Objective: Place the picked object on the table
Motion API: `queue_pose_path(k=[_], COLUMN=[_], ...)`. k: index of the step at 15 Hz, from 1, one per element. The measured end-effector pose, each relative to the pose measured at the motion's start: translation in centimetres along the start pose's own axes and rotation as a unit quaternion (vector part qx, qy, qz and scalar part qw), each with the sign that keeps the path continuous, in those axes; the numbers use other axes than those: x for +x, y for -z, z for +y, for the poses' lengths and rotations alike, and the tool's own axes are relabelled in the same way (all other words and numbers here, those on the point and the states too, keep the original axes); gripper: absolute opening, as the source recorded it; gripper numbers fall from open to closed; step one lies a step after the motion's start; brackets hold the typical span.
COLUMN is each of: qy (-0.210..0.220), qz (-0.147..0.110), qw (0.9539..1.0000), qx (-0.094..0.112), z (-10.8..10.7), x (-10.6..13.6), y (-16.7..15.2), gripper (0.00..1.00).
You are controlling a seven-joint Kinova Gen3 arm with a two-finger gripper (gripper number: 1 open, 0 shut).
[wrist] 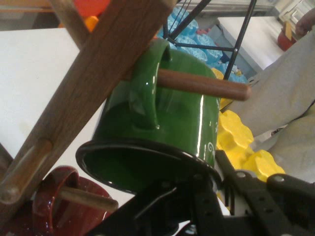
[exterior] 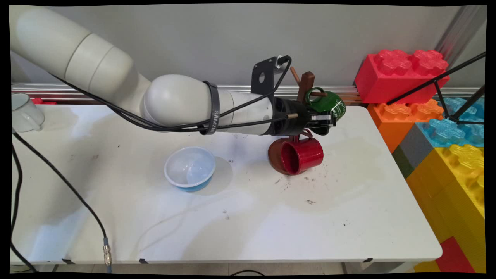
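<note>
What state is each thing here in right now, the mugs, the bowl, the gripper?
Green mug: hanging by its handle on a peg of the mug tree, tilted.
Red mug: hanging on a lower peg, mouth sideways.
Bowl: upright on the table, looks empty.
White mug: upright at the table's far left edge.
Gripper: at the green mug's rim; shut.

Little is legible — a black band (exterior: pixel 212 108) around the white arm carries pale lettering, seemingly "SAMZIN"; white markings on the green enamel mug (exterior: pixel 329 104) stay unreadable.
</note>
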Motion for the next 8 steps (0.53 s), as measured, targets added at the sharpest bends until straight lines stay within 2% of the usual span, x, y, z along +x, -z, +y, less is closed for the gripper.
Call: queue_pose_path(k=[8], qy=[0.004], qz=[0.001], qw=[1.0], qx=[-0.007], z=[0.01], x=[-0.01], y=[0.48], gripper=[0.0])
